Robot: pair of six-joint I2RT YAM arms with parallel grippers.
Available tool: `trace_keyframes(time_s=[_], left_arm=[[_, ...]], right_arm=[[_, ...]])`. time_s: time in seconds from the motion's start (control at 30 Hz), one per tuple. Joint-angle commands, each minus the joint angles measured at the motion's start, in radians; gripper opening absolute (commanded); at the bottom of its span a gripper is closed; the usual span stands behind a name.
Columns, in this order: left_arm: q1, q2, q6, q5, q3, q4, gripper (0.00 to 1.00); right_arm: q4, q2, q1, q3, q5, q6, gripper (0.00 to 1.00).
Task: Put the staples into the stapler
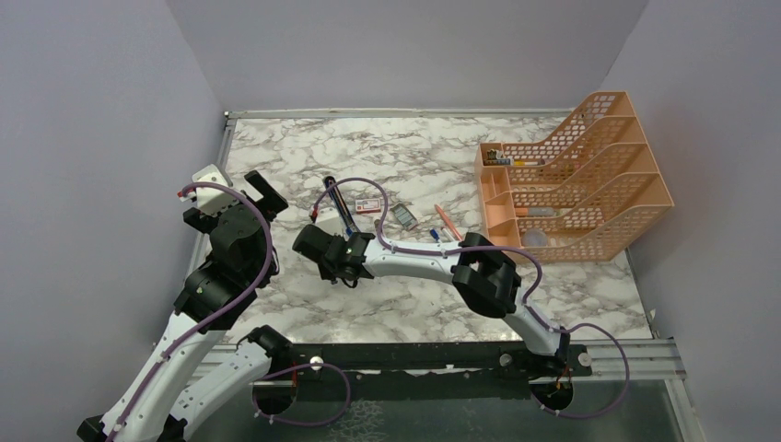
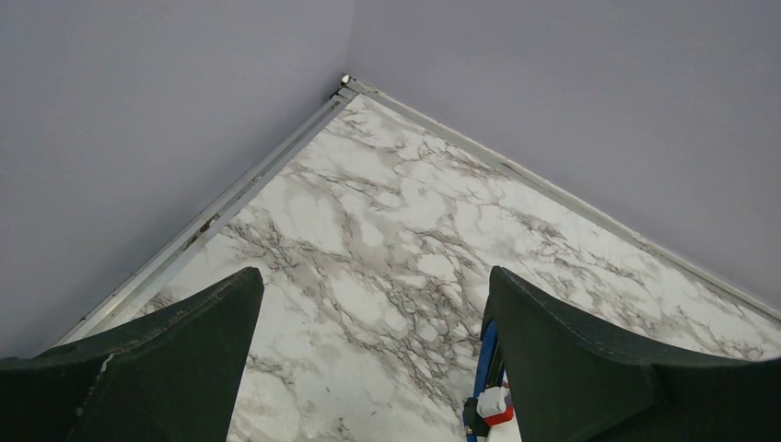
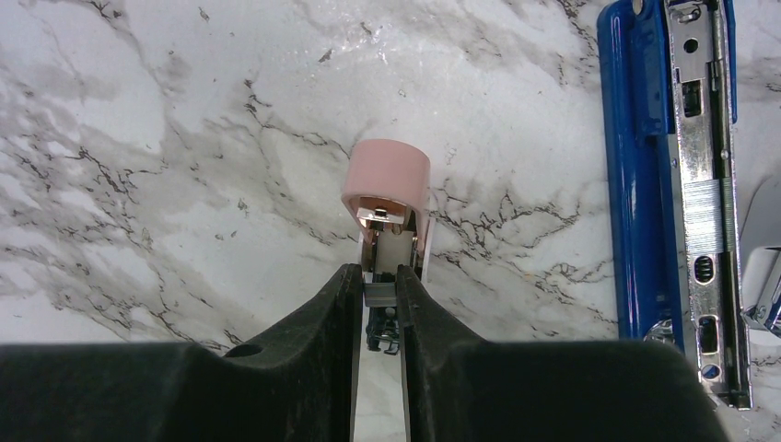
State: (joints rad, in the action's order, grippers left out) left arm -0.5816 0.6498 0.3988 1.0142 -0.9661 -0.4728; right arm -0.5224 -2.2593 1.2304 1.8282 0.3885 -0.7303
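Looks like the loading step. Pinches a small grey metal piece (image 3: pixel 379 295) in the nearly shut right tool (image 3: pixel 379 276); cannot tell whether staples. Leaves the blue stapler (image 3: pixel 640 184) open on the table (image 3: pixel 184 138) just beside, silver channel (image 3: pixel 714 101) up, seemingly a grey strip (image 3: pixel 705 216) already inside. Calls next for aligning over that channel. Holds the left tool (image 2: pixel 373 295) wide open, empty, above the table.

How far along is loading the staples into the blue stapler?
Done: the blue stapler lies open, and a staple strip seems to sit in its channel. In hand: the right gripper is shut on a small grey metal piece, probably more staples. The left gripper is open, empty. Remaining: load that piece, close the stapler.
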Motion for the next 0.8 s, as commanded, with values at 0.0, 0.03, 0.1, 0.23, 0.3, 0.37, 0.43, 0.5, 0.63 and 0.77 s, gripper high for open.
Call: trace_keyframes(time_s=[0.0, 0.03, 0.1, 0.23, 0.3, 0.37, 0.43, 0.5, 0.63, 0.77], left_arm=[[0.005, 0.002, -0.013, 0.003, 0.004, 0.0, 0.93], [0.005, 0.002, -0.009, 0.001, 0.006, 0.002, 0.93], [0.005, 0.002, -0.004, -0.002, 0.009, 0.003, 0.93], [0.005, 0.007, -0.003, -0.006, 0.009, 0.005, 0.93], [0.005, 0.008, -0.005, -0.005, 0.007, 0.005, 0.93], [0.005, 0.005, -0.006, -0.005, 0.009, 0.005, 0.93], [0.006, 0.003, -0.005, -0.005, 0.009, 0.005, 0.93], [0.005, 0.0, -0.009, -0.006, 0.007, 0.005, 0.93], [0.005, -0.013, -0.007, -0.003, 0.014, 0.005, 0.93], [0.006, -0.02, -0.008, -0.005, 0.017, 0.006, 0.93]], right_arm=[[-0.007, 0.028, 0.005, 0.011, 0.039, 0.022, 0.25], [-0.008, 0.035, 0.005, 0.005, 0.046, 0.023, 0.25], [-0.011, 0.041, 0.005, -0.001, 0.056, 0.022, 0.25], [-0.014, 0.035, 0.006, -0.005, 0.055, 0.019, 0.25], [-0.018, 0.022, 0.005, 0.003, 0.043, 0.017, 0.25], [-0.026, 0.007, 0.005, 0.016, 0.034, 0.017, 0.25], [-0.034, -0.01, 0.006, 0.031, 0.024, 0.02, 0.25], [-0.05, -0.028, 0.006, 0.053, 0.016, 0.02, 0.25], [-0.055, -0.047, 0.004, 0.065, 0.001, 0.023, 0.25], [-0.057, -0.056, 0.005, 0.068, -0.019, 0.019, 0.25]])
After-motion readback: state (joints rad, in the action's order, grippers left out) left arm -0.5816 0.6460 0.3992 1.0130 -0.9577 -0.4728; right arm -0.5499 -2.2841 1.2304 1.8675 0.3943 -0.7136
